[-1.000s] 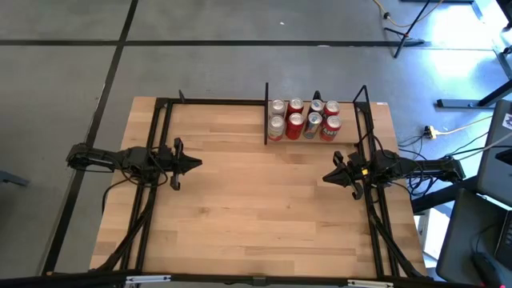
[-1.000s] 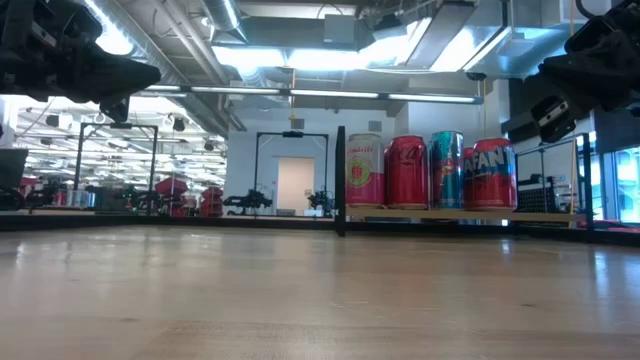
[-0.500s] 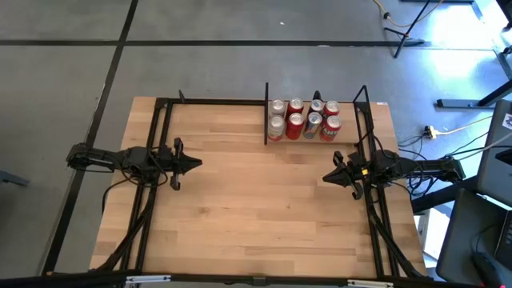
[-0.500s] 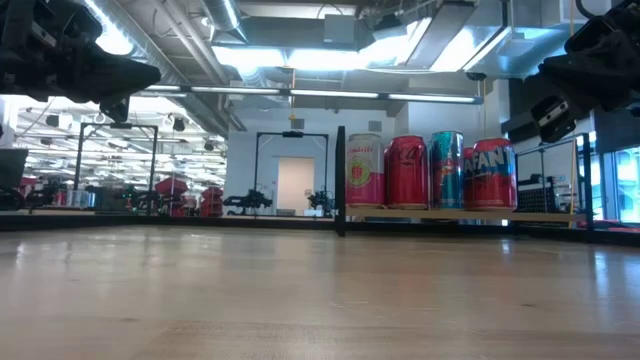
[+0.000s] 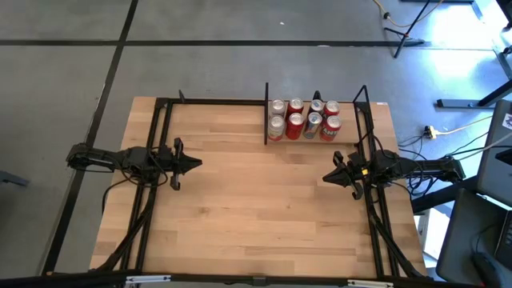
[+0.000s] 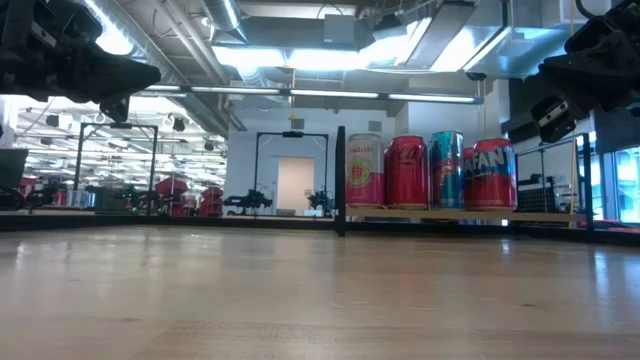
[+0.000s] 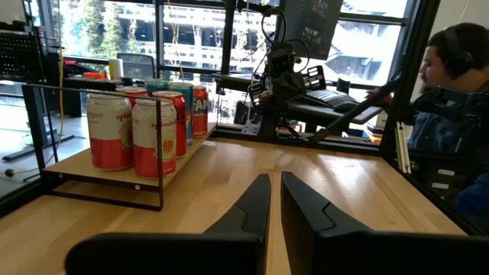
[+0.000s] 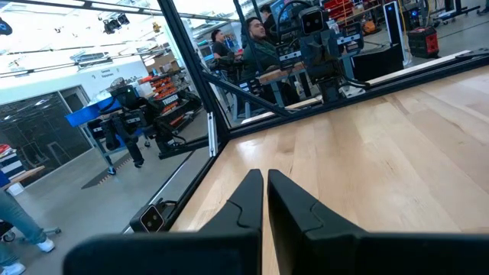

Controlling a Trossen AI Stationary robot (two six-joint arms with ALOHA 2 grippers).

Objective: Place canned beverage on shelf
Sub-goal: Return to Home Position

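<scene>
Standing upright in two rows of four, eight pink, red and blue aluminium drink cans (image 5: pixel 294 122) are being carried by the narrow light-wood shelf (image 5: pixel 350 128) with thin black metal uprights, at the far right part of the table. Nothing is being gripped by either pincer.

The dark two-finger right gripper (image 5: pixel 326 178) is being held above the table near the shelf's right end. It is on the shelf's near side, apart from it, and is being pointed toward the table's middle. Its fingers (image 8: pixel 248 195) are being kept closed to a hairline gap, empty. The dark two-finger left gripper (image 5: pixel 198 164) is being held over the left side, well apart from the cans and facing its partner, with its fingers (image 7: pixel 256 202) likewise pressed almost together and empty.

The large butcher-block tabletop (image 5: pixel 256 216) is being bordered by a black metal frame (image 5: pixel 216 102) and surrounded by grey concrete floor (image 5: pixel 200 64). Beyond the table, a seated person wearing headphones (image 7: pixel 451 84) is being shown in the left wrist view, and other people (image 8: pixel 260 46) near workbenches in the right wrist view.
</scene>
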